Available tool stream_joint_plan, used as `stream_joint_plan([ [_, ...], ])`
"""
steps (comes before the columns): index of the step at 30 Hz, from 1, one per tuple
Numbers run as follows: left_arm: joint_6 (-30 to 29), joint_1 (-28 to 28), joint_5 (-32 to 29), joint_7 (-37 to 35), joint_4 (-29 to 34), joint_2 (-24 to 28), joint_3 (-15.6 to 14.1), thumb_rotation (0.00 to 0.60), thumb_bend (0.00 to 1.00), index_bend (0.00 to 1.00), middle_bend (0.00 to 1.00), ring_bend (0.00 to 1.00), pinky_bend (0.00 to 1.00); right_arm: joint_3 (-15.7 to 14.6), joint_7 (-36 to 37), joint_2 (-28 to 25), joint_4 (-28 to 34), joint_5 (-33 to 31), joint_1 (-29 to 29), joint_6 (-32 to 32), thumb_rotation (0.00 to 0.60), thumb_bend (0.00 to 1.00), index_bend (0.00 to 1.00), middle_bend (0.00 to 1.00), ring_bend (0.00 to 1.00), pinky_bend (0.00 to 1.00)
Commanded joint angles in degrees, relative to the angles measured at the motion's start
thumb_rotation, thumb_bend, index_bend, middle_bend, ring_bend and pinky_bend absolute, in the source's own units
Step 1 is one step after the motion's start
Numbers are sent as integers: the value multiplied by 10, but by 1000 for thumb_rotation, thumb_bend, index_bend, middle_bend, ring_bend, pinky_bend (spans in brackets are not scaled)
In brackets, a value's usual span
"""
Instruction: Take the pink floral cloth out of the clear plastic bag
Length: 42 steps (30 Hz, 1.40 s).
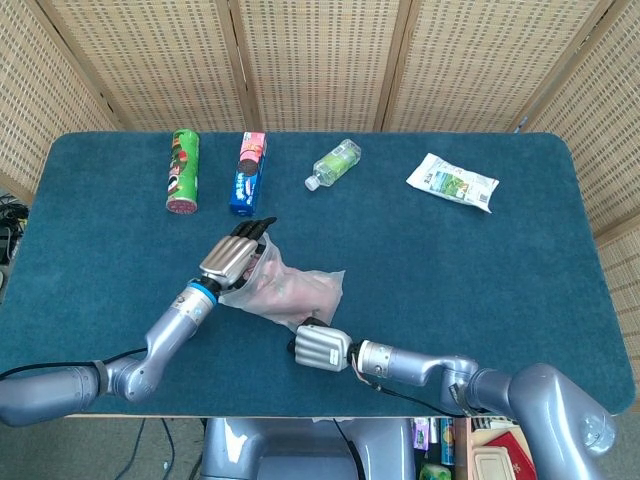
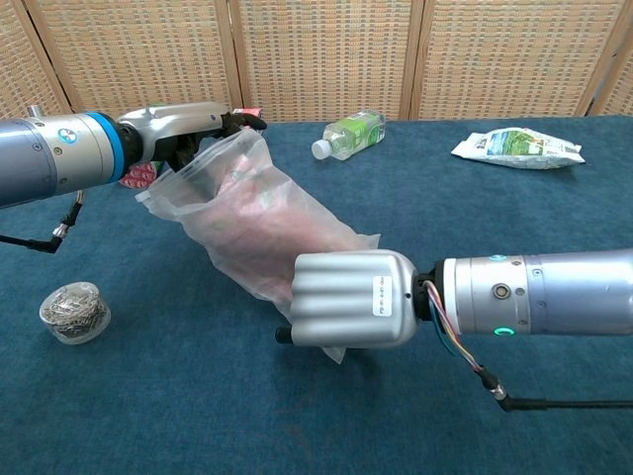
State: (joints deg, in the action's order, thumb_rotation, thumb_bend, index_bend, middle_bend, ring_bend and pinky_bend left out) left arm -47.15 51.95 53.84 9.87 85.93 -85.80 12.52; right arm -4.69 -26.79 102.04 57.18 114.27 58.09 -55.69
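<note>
The cloth (image 2: 267,223) lies inside the bag (image 2: 232,259) between the hands — left hand (image 2: 183,134) pinching the bag's open mouth, right hand (image 2: 346,299) clamped on its closed end — soft and light, probably best pulled from the mouth.

The bag (image 2: 259,226) is laid mid-bench (image 1: 480,270), the cloth (image 2: 265,203) inside it. The left hand (image 1: 232,255) is placed at its far left end, the right hand (image 2: 344,297) at its near end. A bottle (image 1: 334,163) is set at the far middle and a packet (image 1: 452,182) far right.
</note>
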Motion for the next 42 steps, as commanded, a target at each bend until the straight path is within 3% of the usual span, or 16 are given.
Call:
stream_joint_plan([
  [1, 1, 0, 0, -2, -1, 0, 0, 600, 392, 661, 0, 0, 0, -1, 0, 1, -1, -1, 1, -1, 600, 351, 488, 931, 860, 1000],
  [16, 2, -1, 3, -5, -3, 0, -1, 600, 393, 661, 0, 0, 0, -7, -1, 8, -10, -11, 4, -3, 600, 419, 533, 931, 860, 1000],
  [27, 4, -2, -1, -8, -6, 0, -1, 600, 393, 661, 0, 0, 0, -11, 4, 17, -20, -14, 7, -6, 600, 603, 608, 931, 860, 1000],
  [34, 6, -2, 0, -10, -7, 1, -1, 600, 394, 661, 0, 0, 0, -12, 10, 22, -26, -15, 7, -13, 600, 746, 764, 931, 860, 1000],
  [38, 4, -3, 1, -10, -7, 3, 0, 600, 394, 661, 0, 0, 0, -13, 12, 22, -27, -16, 7, -17, 600, 845, 786, 932, 861, 1000],
  [42, 3, -4, 0, -11, -8, 5, 1, 600, 400, 661, 0, 0, 0, -13, 13, 19, -27, -17, 6, -23, 600, 876, 799, 937, 861, 1000],
])
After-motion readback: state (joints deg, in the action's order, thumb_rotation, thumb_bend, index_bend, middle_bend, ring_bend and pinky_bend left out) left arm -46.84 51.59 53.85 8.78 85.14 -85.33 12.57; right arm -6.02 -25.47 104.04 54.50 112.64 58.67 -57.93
